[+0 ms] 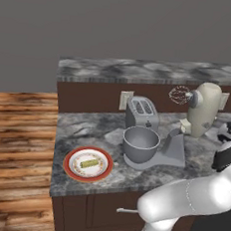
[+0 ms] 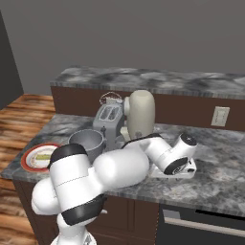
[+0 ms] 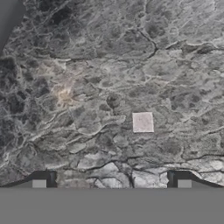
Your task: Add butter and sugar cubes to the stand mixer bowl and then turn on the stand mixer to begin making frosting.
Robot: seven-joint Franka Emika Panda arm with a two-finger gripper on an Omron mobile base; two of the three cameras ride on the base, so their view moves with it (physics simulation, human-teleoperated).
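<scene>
Jaws (image 3: 111, 184) spread wide, empty | above sugar cube (image 3: 142, 122) on counter (image 3: 175, 65)

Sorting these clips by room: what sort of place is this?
A home kitchen, simulated: a grey marble counter over dark wood cabinets, with a toaster, a stand mixer with its bowl, and butter on a plate.

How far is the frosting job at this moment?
Nothing looks done: the butter lies on the red-rimmed plate, apart from the stand mixer bowl. In hand: the open gripper hovers over a pale sugar cube on the counter. Left: both ingredients, then switching on the stand mixer.
</scene>
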